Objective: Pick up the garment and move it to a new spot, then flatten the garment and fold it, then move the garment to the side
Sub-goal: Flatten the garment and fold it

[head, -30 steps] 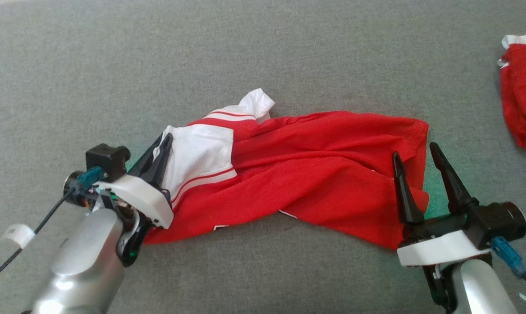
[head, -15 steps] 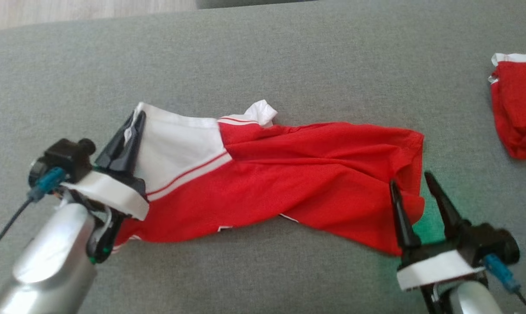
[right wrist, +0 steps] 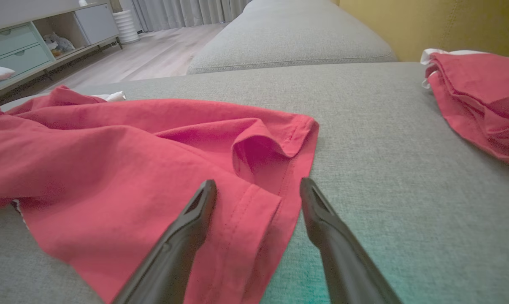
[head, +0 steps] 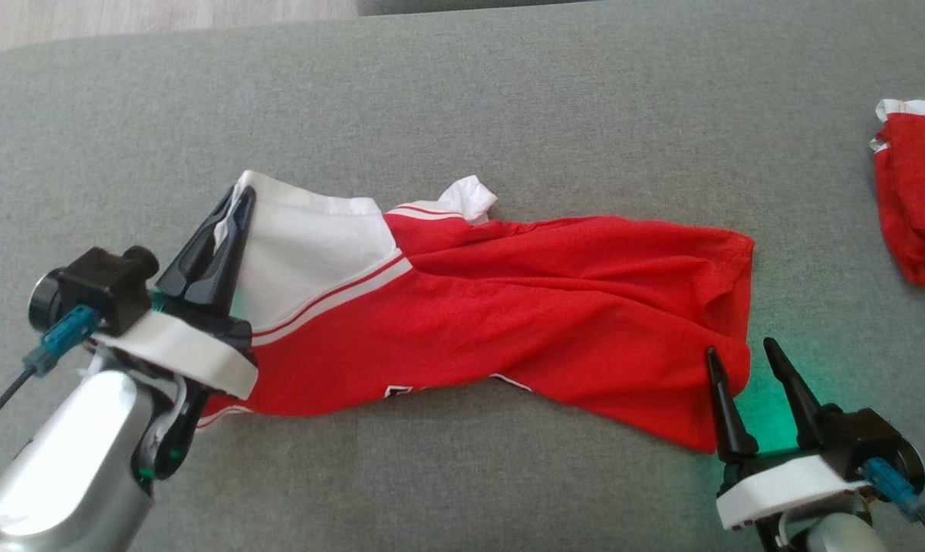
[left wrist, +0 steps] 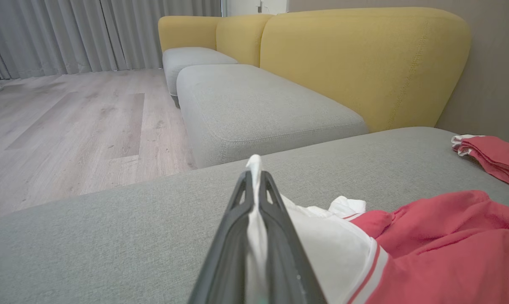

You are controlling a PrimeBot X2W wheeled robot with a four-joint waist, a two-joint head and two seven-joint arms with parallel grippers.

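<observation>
Left end effector [head: 238, 201]: fingers pressed together, pinching the white left edge of the garment [head: 524, 307]. In the left wrist view a strip of white cloth shows between the two dark fingers.
Garment position: a red jersey with a white panel and red-and-white stripes. It lies rumpled on the grey cushion [head: 462, 92] and spans the gap between the two end effectors.
Garment long axis: runs left to right across the head view, dipping a little toward the right. The white end points to the robot's left, the red hem to its right.
White flap [head: 474, 195]: a small white piece sticks out from the garment's far edge, just right of the white panel.
Right end effector [head: 740, 349]: fingers spread wide, gripping nothing. It straddles the near right corner of the hem — its left finger over red cloth, its right finger over bare cushion. I cannot tell whether either finger touches the fabric.
Second red garment [head: 915, 192]: bunched at the far right of the cushion, well apart from the jersey.
</observation>
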